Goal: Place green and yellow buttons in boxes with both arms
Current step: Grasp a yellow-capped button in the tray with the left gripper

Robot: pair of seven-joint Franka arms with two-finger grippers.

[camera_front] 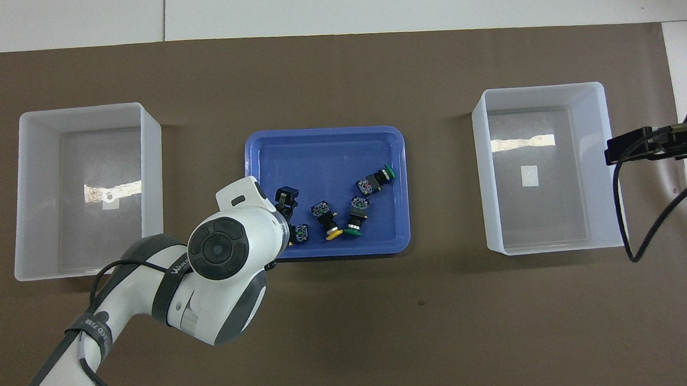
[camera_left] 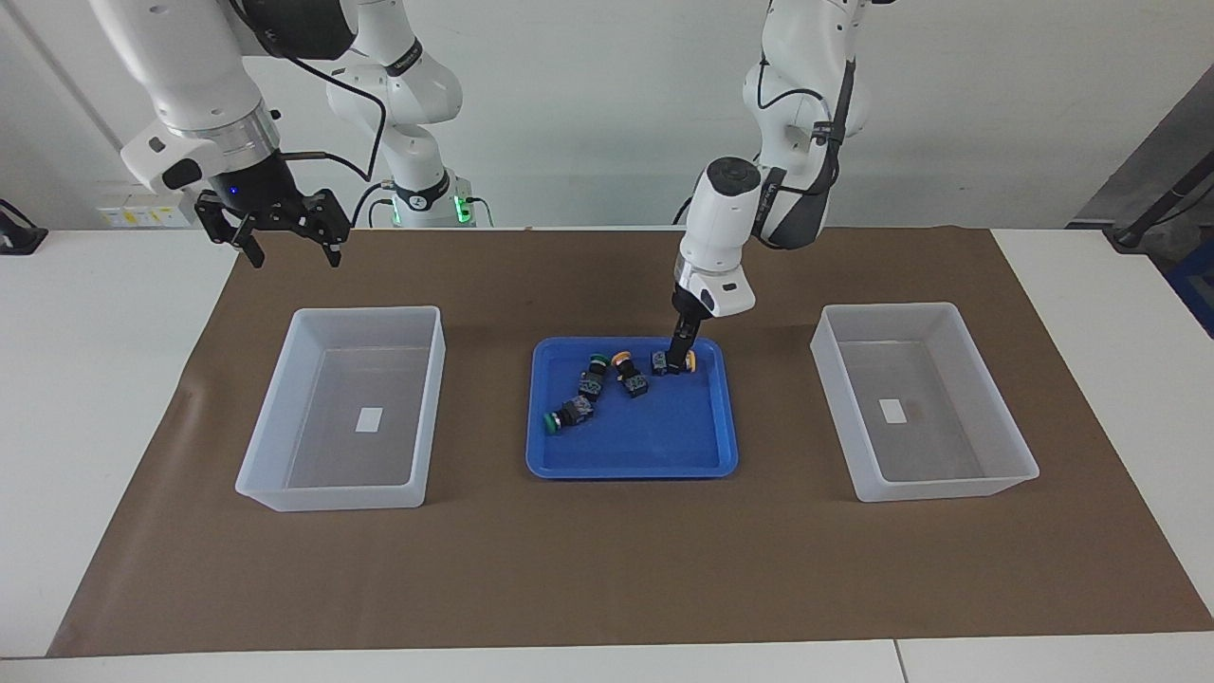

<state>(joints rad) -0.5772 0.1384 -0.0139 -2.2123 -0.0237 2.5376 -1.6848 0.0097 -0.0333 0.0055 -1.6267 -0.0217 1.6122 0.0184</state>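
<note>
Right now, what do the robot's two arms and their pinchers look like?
Both arms are big, white and rounded, with dark grey bands at the joints. Black cables loop along them. The left arm has a round grey cap on its wrist and small lettering on a band. The right arm has a shiny silver ring. The left gripper and right gripper are black, each with two fingers.

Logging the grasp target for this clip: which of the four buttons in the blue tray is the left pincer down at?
The yellow button nearest the left arm's end of the blue tray; the left pincer is at it. The other three lie apart, untouched.
</note>
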